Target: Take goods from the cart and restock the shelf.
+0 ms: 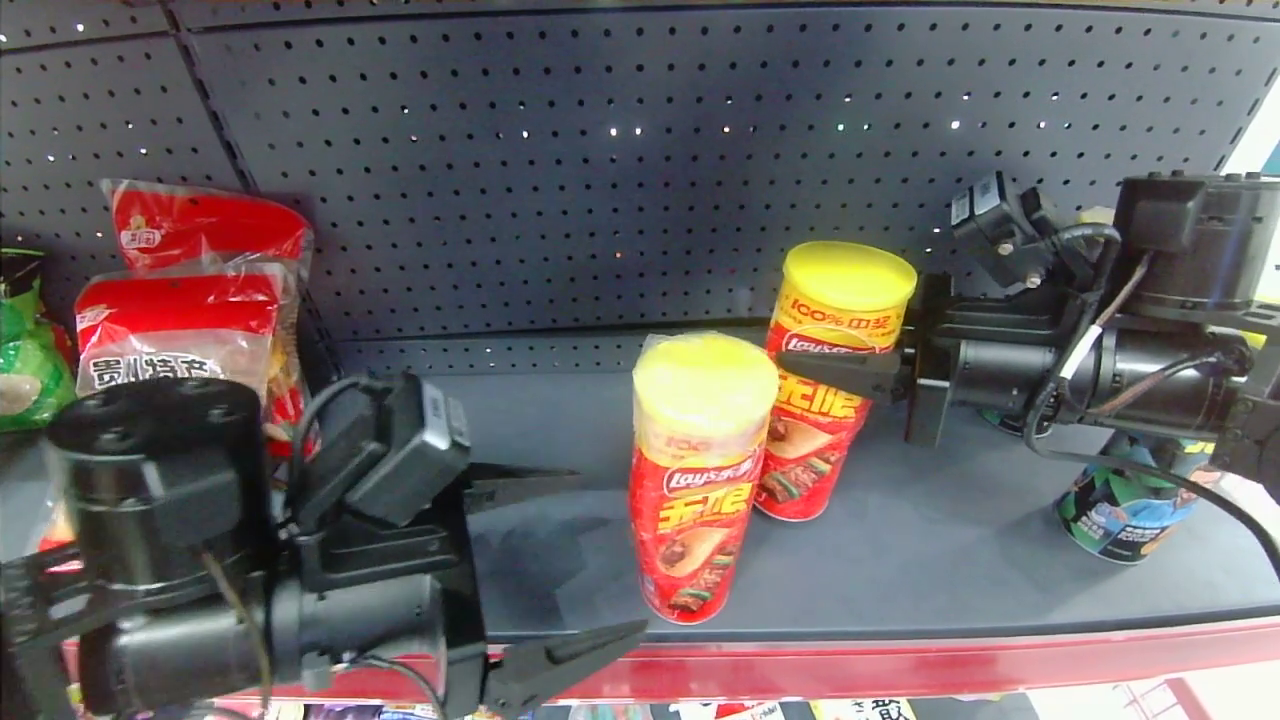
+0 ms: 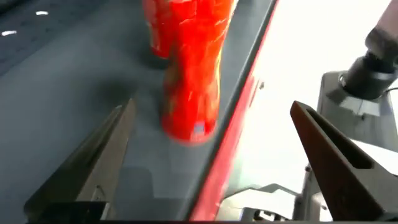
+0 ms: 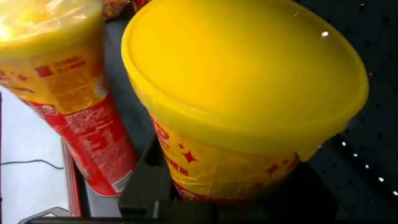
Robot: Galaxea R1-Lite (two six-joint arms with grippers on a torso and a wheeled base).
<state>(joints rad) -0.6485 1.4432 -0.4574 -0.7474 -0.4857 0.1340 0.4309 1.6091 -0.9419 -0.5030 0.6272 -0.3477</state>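
I see my right pincer (image 1: 840,362) clamped on the far chip can (image 1: 845,290), which stands on the shelf (image 1: 950,560) just behind a second can (image 1: 700,480). My left pincer (image 1: 605,552) hangs with its fingers apart at the shelf's near edge, left of that second can.

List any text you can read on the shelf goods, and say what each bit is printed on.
"100%": yellow band of the rear chip can, gripped by the right hand.
Front chip can: a logo and large yellow characters; the small print is too blurred.
Red-and-white bag: bold dark characters, not reliably readable.
Dark can: print too small.
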